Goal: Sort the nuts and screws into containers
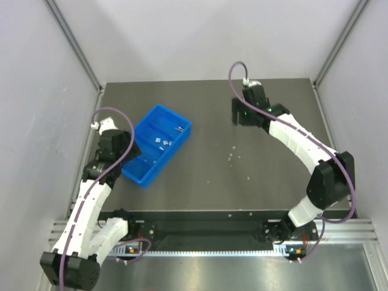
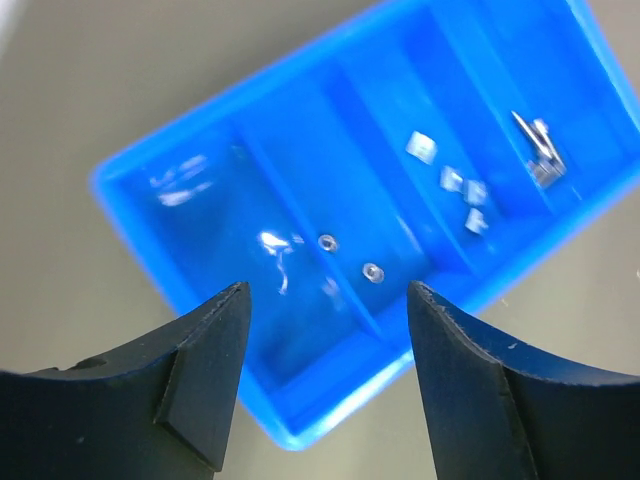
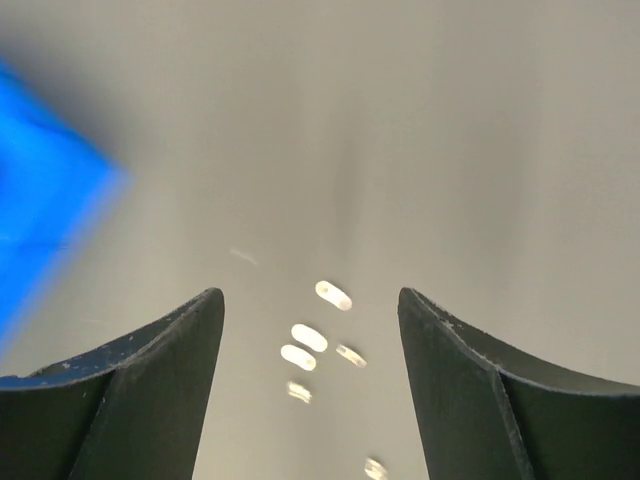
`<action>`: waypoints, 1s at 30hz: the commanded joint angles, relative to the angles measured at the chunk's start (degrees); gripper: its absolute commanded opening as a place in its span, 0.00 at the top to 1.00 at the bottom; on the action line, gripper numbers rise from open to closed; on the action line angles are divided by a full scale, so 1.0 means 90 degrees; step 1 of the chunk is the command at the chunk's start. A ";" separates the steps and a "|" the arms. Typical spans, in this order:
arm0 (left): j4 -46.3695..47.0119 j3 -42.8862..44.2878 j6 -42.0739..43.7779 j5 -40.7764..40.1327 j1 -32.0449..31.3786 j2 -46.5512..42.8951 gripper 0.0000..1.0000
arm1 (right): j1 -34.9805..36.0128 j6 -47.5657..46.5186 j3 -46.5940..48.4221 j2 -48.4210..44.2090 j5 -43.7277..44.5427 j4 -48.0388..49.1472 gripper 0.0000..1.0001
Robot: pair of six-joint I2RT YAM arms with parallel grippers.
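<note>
The containers are the compartments of one blue tray at the table's left. In the left wrist view the tray holds two screws in its end compartment. Several square nuts lie in the compartment beside it, and two ring nuts in a middle one. My left gripper hangs open over the tray's near end with nothing between its fingers. Loose nuts lie on the mat right of the tray. My right gripper is open above them; they show as blurred bright specks.
Two stray specks lie on the dark mat nearer the front. The tray's blue corner shows at the left of the right wrist view. Grey walls close in both sides and the back.
</note>
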 commanded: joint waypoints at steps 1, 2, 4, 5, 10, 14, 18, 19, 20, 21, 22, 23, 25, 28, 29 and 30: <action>0.0517 0.0390 0.0015 0.0111 -0.0687 0.0320 0.32 | -0.0118 0.0055 -0.1292 -0.0246 0.0246 0.0189 0.30; 0.0527 0.0496 -0.0025 -0.0228 -0.0923 0.0409 0.32 | -0.0186 0.0025 -0.1623 -0.0247 0.0207 0.0250 0.30; 0.0575 0.0614 -0.0152 -0.0523 -0.1711 0.0788 0.32 | -0.0255 0.0015 -0.1811 -0.0092 0.0158 0.0270 0.30; 0.0701 0.0682 -0.0191 -0.0660 -0.1977 0.0936 0.32 | -0.0342 0.0044 -0.1831 -0.0033 0.0100 0.0260 0.30; 0.0752 0.1366 -0.0572 -0.1412 -0.3344 0.2310 0.33 | -0.0500 0.0016 -0.2056 0.0026 -0.0339 0.0806 0.32; 0.0752 0.1825 -0.0815 -0.1589 -0.3640 0.3016 0.33 | -0.0373 -0.0033 -0.1783 0.0523 -0.0458 0.0954 0.34; 0.0722 0.1923 -0.0982 -0.1784 -0.3630 0.3144 0.31 | -0.0109 -0.0005 -0.1480 0.1119 -0.0291 0.0847 0.40; 0.0635 0.1914 -0.1040 -0.2055 -0.3640 0.3125 0.30 | -0.0099 0.0025 -0.1393 0.1285 -0.0262 0.0798 0.41; 0.0586 0.1904 -0.1108 -0.2184 -0.3630 0.3076 0.30 | -0.0051 0.0054 -0.1382 0.1344 -0.0233 0.0778 0.41; 0.0508 0.1894 -0.1177 -0.2282 -0.3630 0.2969 0.28 | -0.0040 0.0112 -0.1392 0.1384 -0.0223 0.0768 0.42; 0.0459 0.1875 -0.1197 -0.2370 -0.3630 0.2901 0.28 | -0.0040 0.0132 -0.1430 0.1413 -0.0184 0.0797 0.44; 0.0401 0.1787 -0.1216 -0.2506 -0.3621 0.2823 0.27 | -0.0040 0.0152 -0.1450 0.1442 -0.0203 0.0807 0.45; 0.0361 0.1699 -0.1294 -0.2614 -0.3611 0.2617 0.24 | -0.0031 0.0162 -0.1470 0.1510 -0.0194 0.0797 0.48; 0.0244 0.1553 -0.1373 -0.2722 -0.3591 0.2402 0.23 | -0.0001 0.0142 -0.1518 0.1598 -0.0135 0.0788 0.53; 0.0186 0.1513 -0.1392 -0.2732 -0.3591 0.2363 0.23 | -0.0011 0.0123 -0.1528 0.1618 -0.0077 0.0817 0.54; 0.0156 0.1484 -0.1431 -0.2761 -0.3582 0.2305 0.23 | -0.0011 0.0113 -0.1528 0.1647 -0.0057 0.0817 0.55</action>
